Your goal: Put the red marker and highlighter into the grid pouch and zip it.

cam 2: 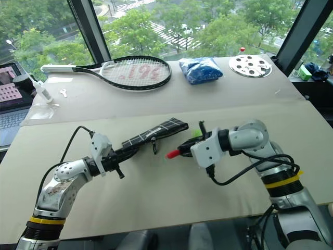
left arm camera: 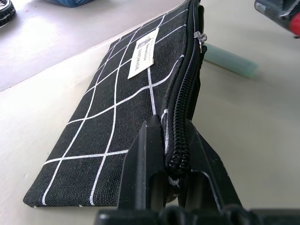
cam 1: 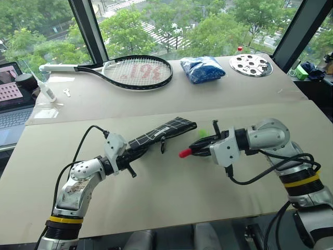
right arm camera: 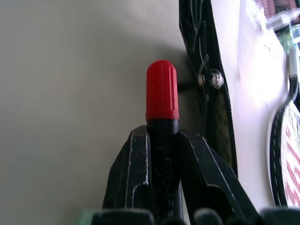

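The left gripper [cam 1: 136, 152] was clenched on one end of the flat black fabric grid pouch [cam 1: 161, 132] with thin white lines, pinching it at the zipper edge and holding it raised off the beige table [cam 1: 171, 192], its far end pointing toward the other arm. In the left wrist view the zipper looked parted along the top, its small metal pull [left arm camera: 202, 39] near the far end, with a white label [left arm camera: 142, 59] on the side panel.

Just beyond lay the short pale green highlighter [left arm camera: 230, 59], on the table beside the pouch's far end.

The right gripper [cam 1: 200, 148] grasped the slim black-barrelled red marker [cam 1: 186, 152], red cap leading toward the pouch mouth, not yet inside. The opening looked narrow and slack; the cap could catch on the zipper teeth or push the limp fabric aside, and the marker could slip outside.
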